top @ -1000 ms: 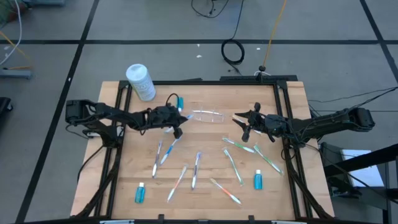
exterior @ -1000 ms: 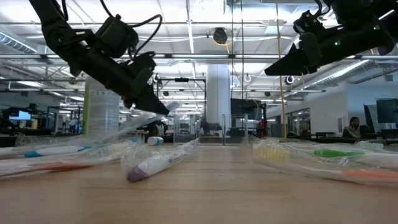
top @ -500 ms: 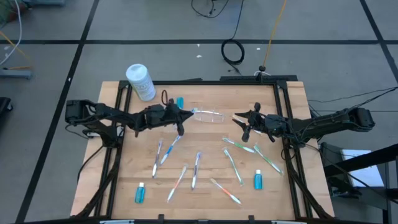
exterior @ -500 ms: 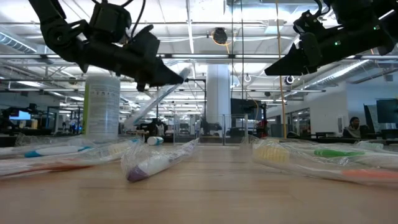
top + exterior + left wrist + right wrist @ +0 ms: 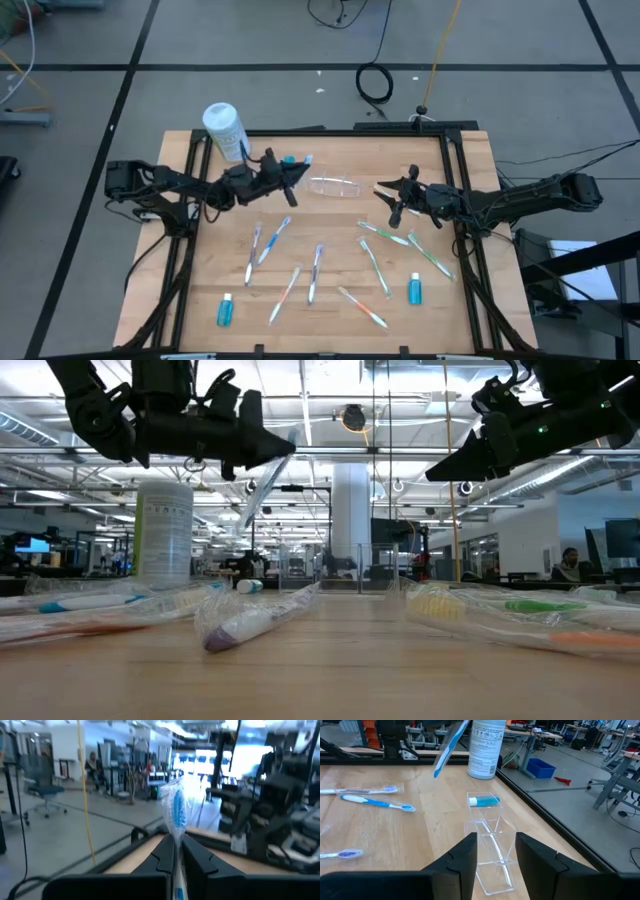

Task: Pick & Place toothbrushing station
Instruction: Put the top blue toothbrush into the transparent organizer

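Observation:
The toothbrushing station (image 5: 335, 186), a clear, colourless holder, lies on the table between my two grippers; it also shows in the right wrist view (image 5: 490, 855). My left gripper (image 5: 292, 183) hovers just left of it, shut on a blue toothbrush in a clear wrapper (image 5: 176, 807), which shows slanting in the low view (image 5: 262, 485). My right gripper (image 5: 388, 200) hangs above the table to the right of the holder, open, with nothing between its fingers (image 5: 467, 850). My left gripper pinches the wrapped toothbrush between its two fingers (image 5: 165, 855), just behind the head (image 5: 176, 832). The fingers reach in roughly level from the table's left and lie across the brush. The brush is lifted clear and tilted, its handle (image 5: 445, 755) slanting down below the fingers.
A white canister (image 5: 226, 130) stands at the far left corner. A blue tube (image 5: 484, 800) lies just beyond the holder. Several wrapped toothbrushes (image 5: 315, 270) lie scattered over the near half of the table, with blue tubes at the near left (image 5: 225, 310) and near right (image 5: 414, 290).
My left gripper has risen and tipped from pointing down to about level. It has carried the wrapped toothbrush up from just above the table; the brush now hangs higher, still slanted, clear of everything.

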Available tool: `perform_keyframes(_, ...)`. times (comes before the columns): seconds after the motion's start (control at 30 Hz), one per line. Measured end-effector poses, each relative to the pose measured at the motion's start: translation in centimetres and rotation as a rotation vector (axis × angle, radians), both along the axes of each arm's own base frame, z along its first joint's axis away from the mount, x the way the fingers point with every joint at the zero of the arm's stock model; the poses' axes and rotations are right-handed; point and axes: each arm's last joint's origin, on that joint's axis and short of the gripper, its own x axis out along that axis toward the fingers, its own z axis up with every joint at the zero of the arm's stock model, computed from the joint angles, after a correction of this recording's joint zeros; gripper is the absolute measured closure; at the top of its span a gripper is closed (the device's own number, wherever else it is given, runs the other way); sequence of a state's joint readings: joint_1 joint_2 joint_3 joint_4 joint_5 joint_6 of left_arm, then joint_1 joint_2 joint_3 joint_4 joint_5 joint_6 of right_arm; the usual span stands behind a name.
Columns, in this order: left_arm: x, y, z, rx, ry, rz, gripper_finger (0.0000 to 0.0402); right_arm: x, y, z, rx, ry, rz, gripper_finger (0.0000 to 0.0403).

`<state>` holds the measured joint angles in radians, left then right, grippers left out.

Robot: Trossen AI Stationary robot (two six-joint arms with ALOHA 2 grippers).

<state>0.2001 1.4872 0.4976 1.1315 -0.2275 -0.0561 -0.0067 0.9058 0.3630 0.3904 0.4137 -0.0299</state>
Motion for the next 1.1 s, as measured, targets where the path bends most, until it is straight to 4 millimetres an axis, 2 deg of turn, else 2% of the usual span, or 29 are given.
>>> perform_keyframes(0.27,0.3,0.9,1.2,0.055,-0.043,0.046,0.0394,0.0,0.0,0.0,-0.008,0.003,0.001,0.0273)
perform_keyframes(0.47,2.7,1.6,2.4,0.112,-0.052,0.03,0.0396,0.0,0.0,0.1,-0.015,-0.006,0.002,0.0273)
perform_keyframes(0.8,6.8,3.0,0.5,0.147,0.048,0.127,0.0397,0.0,0.0,0.2,-0.015,-0.014,0.003,0.0273)
perform_keyframes(1.1,7.9,4.2,-0.2,0.144,0.067,0.21,0.0397,0.0,0.0,0.1,-0.014,-0.009,0.003,0.0273)
